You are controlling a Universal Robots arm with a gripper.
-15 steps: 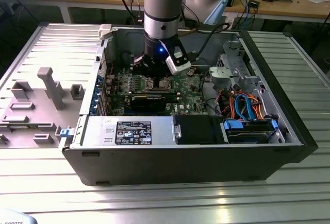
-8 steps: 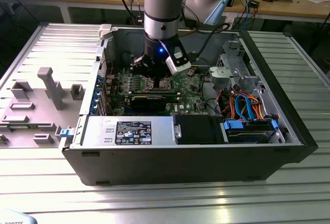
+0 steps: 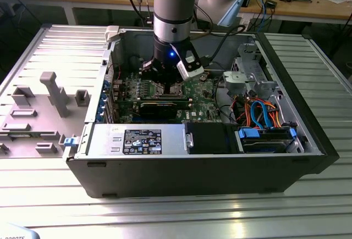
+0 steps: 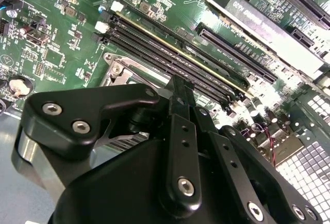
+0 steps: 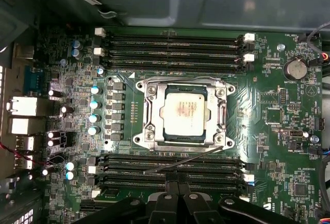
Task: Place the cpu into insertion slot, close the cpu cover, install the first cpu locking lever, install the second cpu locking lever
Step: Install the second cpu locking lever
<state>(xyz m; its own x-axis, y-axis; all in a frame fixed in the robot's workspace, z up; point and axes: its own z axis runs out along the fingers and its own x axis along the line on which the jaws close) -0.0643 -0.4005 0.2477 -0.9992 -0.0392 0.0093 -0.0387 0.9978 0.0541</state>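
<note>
The open computer case (image 3: 220, 162) lies flat on the worktop (image 3: 165, 217), so that I can come down from above onto the green motherboard (image 5: 278, 116). My arm stands over the board, and my gripper (image 5: 178, 199) hangs just above the long black memory slots (image 5: 170, 170) beside the insertion slot (image 5: 149, 87). Its fingers are together and they hold nothing.

The cpu (image 5: 184, 112) sits already in the insertion slot, flat and square, with its dull metal top up. The cpu cover (image 5: 223, 115) lies closed around it, so the chip shows through the window. One locking lever (image 5: 185, 163), a thin wire, is not latched, I think: it slants away across the memory slots, near my gripper.
</note>
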